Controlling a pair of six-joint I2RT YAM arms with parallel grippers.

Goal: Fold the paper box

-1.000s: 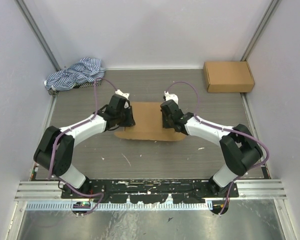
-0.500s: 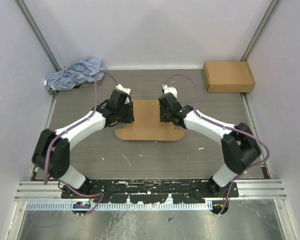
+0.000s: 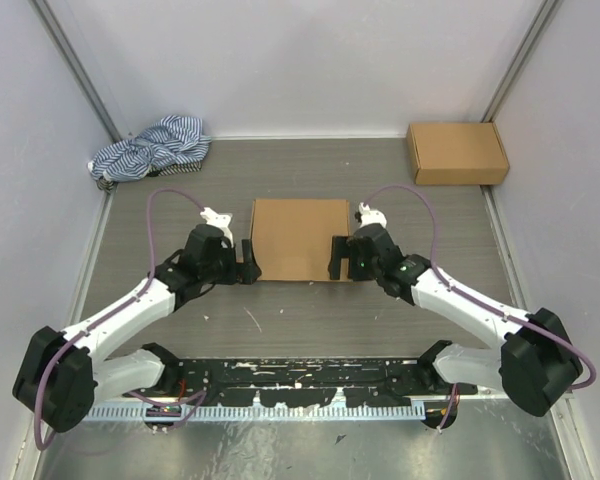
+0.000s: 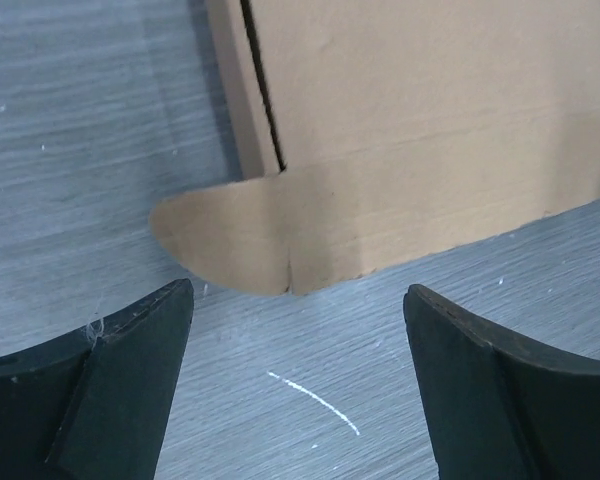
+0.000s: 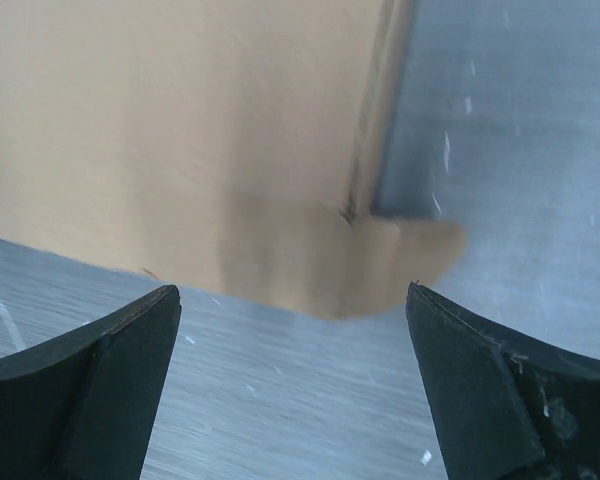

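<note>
Paper box (image 3: 300, 238) flat on grey table (image 3: 300, 320), rounded tab showing at each near corner. Left gripper (image 3: 248, 261) just beside its near-left corner, fingers spread wide, nothing between. Right gripper (image 3: 337, 259) just beside its near-right corner (likewise spread, empty). Second cardboard box (image 3: 457, 152) well beyond, far right; striped cloth (image 3: 150, 147) far left.

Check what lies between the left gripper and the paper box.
Only bare table, with a thin white scratch; the left wrist view shows the open left gripper short of the paper box.

One paper box (image 3: 300, 238), one other cardboard box (image 3: 457, 152), one striped cloth (image 3: 150, 148), two end effectors (image 3: 248, 261) (image 3: 337, 258)
</note>
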